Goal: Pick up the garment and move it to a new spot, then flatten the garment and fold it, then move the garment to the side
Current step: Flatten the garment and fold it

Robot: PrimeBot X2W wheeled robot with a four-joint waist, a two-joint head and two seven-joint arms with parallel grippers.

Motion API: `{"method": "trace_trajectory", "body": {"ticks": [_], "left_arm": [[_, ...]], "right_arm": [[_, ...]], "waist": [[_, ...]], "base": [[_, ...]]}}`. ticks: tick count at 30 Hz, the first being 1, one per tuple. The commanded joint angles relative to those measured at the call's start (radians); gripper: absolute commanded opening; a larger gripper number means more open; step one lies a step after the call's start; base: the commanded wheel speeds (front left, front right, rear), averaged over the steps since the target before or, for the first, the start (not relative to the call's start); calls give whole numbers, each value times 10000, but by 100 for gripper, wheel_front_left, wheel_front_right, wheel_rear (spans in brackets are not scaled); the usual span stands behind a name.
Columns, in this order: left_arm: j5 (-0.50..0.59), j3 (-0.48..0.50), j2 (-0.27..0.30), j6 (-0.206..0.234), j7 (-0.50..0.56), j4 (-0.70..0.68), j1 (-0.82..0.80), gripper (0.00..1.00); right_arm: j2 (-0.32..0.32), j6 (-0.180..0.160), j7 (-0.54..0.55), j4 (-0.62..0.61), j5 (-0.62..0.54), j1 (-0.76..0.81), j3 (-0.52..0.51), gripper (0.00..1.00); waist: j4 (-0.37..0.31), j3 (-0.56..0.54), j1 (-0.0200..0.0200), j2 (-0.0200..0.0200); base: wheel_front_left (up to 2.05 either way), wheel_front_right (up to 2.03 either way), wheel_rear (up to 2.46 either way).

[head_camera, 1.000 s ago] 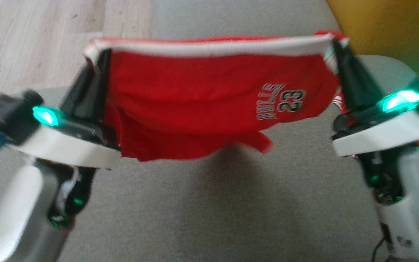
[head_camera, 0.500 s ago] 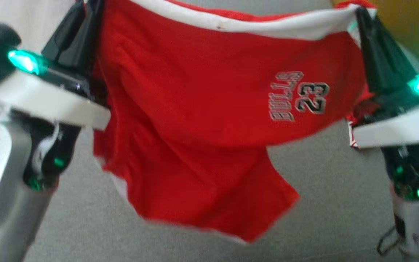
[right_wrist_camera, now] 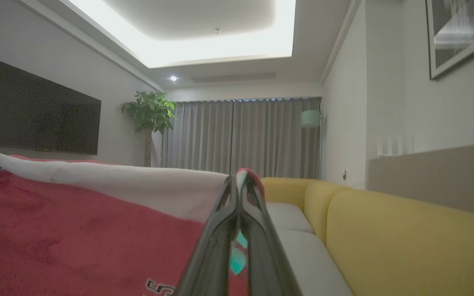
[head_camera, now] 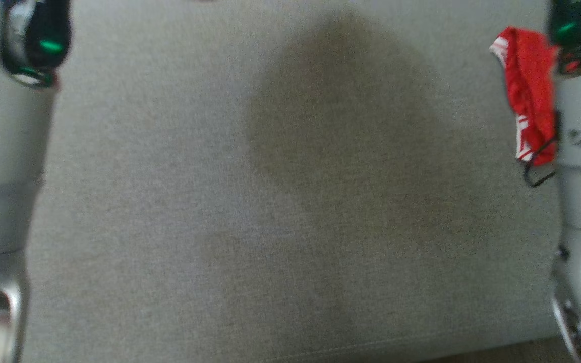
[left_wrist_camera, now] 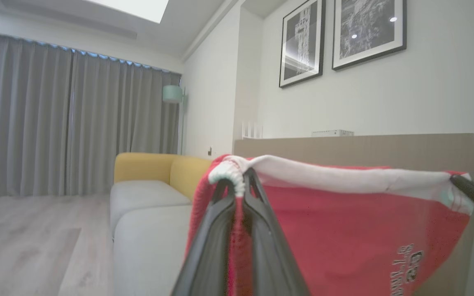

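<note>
Garment [left_wrist_camera: 344, 230] is up in the air over the grey sofa seat [head_camera: 270, 227], waistband [left_wrist_camera: 344, 179] stretched between my left gripper [left_wrist_camera: 239, 177] and right gripper [right_wrist_camera: 239, 181], both clamped on its corners. Light, limp cloth, so the thick waistband is my safest hold.

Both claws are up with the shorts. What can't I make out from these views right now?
Head view: most of the shorts lies past the top edge; blurred too.
Left wrist view: lettering too small, cut by the bottom edge; left claw hides the cloth it pinches.
Right wrist view: bottom edge cuts the lettering and hem, so clearance over the sofa is unknown; right claw hides its pinch point.
</note>
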Motion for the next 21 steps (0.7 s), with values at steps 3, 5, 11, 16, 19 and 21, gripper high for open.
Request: {"method": "trace_trajectory", "body": {"ticks": [3, 5, 11, 16, 19, 21], "left_arm": [[-22, -57, 23, -189, -373, 567, 39, 0], [-13, -327, -44, -281, -627, 959, 411, 0], [-426, -659, -125, -413, -1564, 1479, 2023, 0], [-732, -723, -108, -431, -2366, 1097, 3578, 0], [-707, -808, -95, -307, -2633, 615, 4550, 0], [-684, -827, -95, -238, -2711, 435, 4876, 0]], "right_arm": [[443, 35, -570, 850, -30, 267, 384, 0], [504, 35, -886, 1462, -61, 583, 600, 0], [646, 35, -1573, 2466, 150, 1858, 922, 0], [719, 35, -1782, 2093, 433, 3222, 932, 0], [735, 35, -1820, 1529, 574, 4232, 681, 0], [760, 35, -1824, 1360, 697, 4611, 442, 0]], "waist": [[-20, 752, -4, 0], [0, 917, -4, 0], [51, 1077, -4, 0], [128, 683, -4, 0], [190, 304, -4, 0], [199, 151, -4, 0]], "base": [[0, 0, 0], [0, 0, 0], [0, 0, 0], [0, 0, 0], [0, 0, 0], [0, 0, 0]]}}
